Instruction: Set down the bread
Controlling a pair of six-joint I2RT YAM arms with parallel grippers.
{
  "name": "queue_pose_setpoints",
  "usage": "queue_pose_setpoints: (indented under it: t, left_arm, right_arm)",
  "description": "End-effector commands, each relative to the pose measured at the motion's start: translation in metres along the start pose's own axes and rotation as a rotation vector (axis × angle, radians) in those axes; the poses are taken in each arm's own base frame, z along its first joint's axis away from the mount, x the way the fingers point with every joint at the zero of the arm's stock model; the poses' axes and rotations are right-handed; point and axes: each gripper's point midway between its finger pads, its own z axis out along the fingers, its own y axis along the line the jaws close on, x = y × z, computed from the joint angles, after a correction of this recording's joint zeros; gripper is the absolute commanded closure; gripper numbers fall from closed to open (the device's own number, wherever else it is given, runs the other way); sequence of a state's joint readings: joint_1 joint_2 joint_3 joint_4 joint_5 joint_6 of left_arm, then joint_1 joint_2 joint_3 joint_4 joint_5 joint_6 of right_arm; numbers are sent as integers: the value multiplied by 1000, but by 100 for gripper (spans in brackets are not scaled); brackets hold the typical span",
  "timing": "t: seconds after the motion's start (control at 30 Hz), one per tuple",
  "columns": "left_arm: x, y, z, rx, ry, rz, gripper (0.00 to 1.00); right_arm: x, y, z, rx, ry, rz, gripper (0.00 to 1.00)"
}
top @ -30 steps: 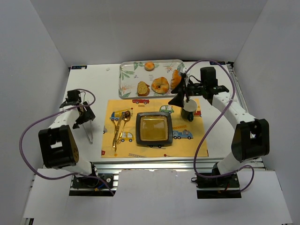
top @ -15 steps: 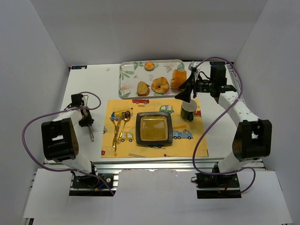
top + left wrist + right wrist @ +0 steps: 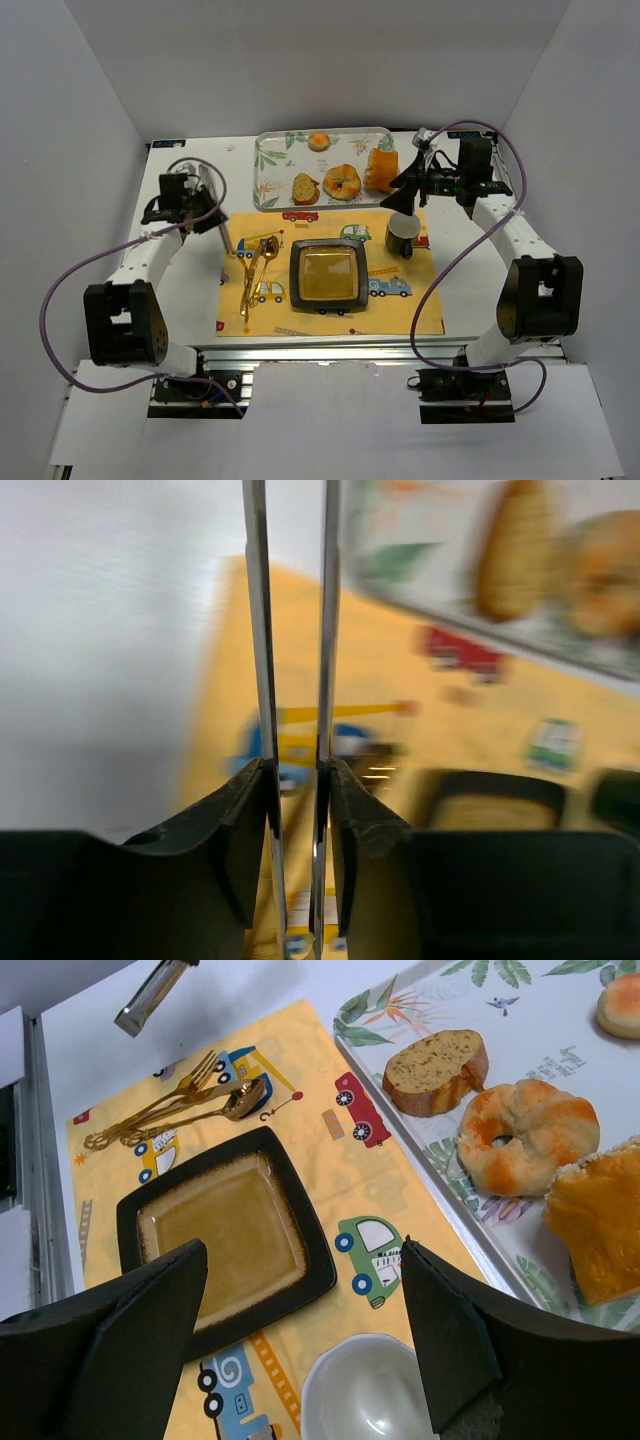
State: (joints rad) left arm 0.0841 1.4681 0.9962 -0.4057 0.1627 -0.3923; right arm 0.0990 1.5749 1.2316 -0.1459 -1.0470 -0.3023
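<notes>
Four baked pieces lie on a leaf-patterned tray at the far side of the table, seen from above: a small bun, a bread slice, a ring pastry and an orange pastry. Nearer, a yellow placemat carries a black square plate with nothing on it, gold cutlery and a mug. The left gripper holds tongs left of the tray. The right gripper hovers by the tray's right end.

Left wrist view, blurred: the left gripper is clamped on the tongs, whose blades run parallel with a narrow gap and nothing between them. The bread slice lies ahead to the right.

Right wrist view: the right gripper is spread wide and carries nothing. Below it are the bare plate and the mug, which looks empty.

Likely the tongs must fetch a piece to the plate. Straddle it across its narrow width and squeeze gently, since soft bread crushes or slips.
</notes>
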Motion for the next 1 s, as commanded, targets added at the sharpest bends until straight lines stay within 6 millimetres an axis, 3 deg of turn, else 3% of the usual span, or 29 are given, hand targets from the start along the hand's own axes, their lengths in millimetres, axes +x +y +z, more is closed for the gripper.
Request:
queue_pose_setpoints:
  t: [0.0,0.2,0.4,0.63,0.73,0.97]
  left_arm:
    - [-15,-102,-32,295,-58,-83,59]
    - [-14,-138,-24,329,6,-61,53]
    - [-29,-167,-16,366,18,-3,51]
    - [-29,-178,7,341,38,48,51]
    - [-16,-178,29,299,95,84,51]
    - [-8,-184,47,250,137,166,50]
  right_arm:
    - [-26,6,-8,-10,-53,-63,18]
    - [-27,6,-8,-21,-59,-64,18]
    - [-26,8,-10,-25,-66,-62,18]
    - [-20,7,-16,-14,-66,-47,17]
    - [-19,6,-17,-12,-67,-42,17]
    - [-19,3,-19,-7,-71,-42,17]
